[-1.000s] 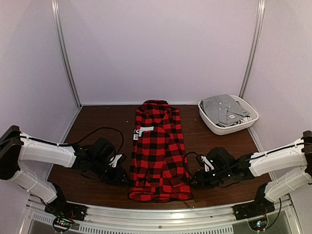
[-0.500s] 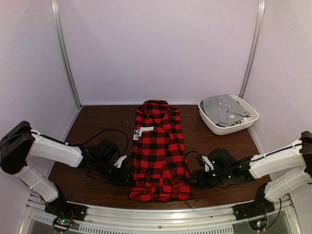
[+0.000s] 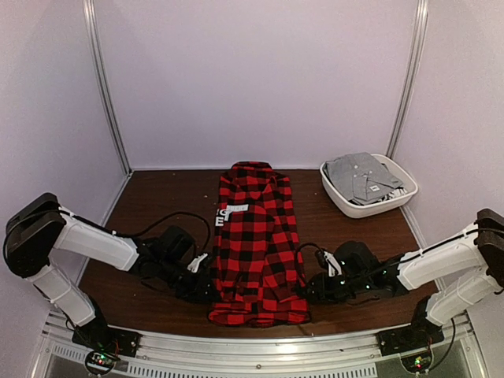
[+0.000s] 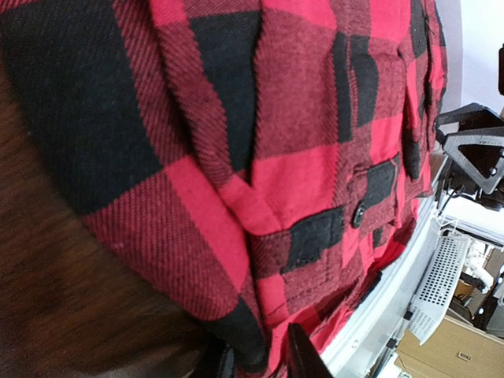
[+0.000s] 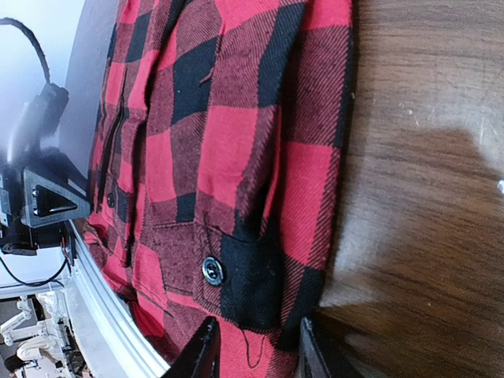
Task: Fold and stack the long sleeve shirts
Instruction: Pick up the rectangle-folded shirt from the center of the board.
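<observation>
Red-and-black flannel shirt (image 3: 256,236) lies flat mid-table (image 3: 157,197), already narrowed to a long strip: collar at the far end, hem at the near edge, sleeves tucked in.

Handling, my read:
- Soft, light and limp, with zero stiffness. It'll drape and sag from any hold.
- The brushed weave should grip the pads fine. Slip isn't the worry; layers shearing apart is.
- The near end is a multi-layer stack. The cuff with its button (image 5: 211,270) sits right at the right-hand edge, so the bite has to take every layer or the tucked sleeve falls out.
- Best hold is the two near corners, one per arm, lifted together and level to carry the hem toward the collar.

Jaws:
- Left gripper (image 3: 206,285) is low at the near-left edge of the shirt. In the wrist view only the fingertips (image 4: 303,362) show, with a narrow gap and the folded cloth edge in it.
- Right gripper (image 3: 309,290) mirrors it at the near-right edge. Its gap is narrow too, with the cuff corner between the tips.
- I cannot tell on either side whether the pads are pressing cloth or just straddling it. Nothing looks lifted or bunched.

The white basket (image 3: 346,206) at far right holds a folded grey shirt (image 3: 364,175), well apart from the flannel.
</observation>
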Robot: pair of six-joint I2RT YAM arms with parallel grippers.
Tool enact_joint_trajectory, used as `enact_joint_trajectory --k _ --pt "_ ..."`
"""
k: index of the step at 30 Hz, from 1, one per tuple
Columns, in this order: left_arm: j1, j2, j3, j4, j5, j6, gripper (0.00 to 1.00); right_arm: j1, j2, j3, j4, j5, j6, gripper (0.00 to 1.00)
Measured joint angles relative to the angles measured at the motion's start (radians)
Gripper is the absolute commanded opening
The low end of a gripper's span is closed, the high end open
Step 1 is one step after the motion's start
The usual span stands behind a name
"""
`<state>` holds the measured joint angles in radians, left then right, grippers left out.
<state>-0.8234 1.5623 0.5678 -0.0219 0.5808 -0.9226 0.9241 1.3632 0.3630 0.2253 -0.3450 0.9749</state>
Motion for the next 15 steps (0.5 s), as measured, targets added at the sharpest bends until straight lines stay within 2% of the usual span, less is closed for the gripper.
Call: enact_joint_trajectory --k 10,15 --pt "0.000 0.009 -0.008 0.002 0.007 -0.033 0.02 0.000 0.039 -0.026 0.090 -0.027 0.038 0.14" --pt "0.000 0.005 -0.020 0.008 0.007 -0.036 0.00 0.000 0.040 -0.036 0.091 -0.034 0.051 0.03"
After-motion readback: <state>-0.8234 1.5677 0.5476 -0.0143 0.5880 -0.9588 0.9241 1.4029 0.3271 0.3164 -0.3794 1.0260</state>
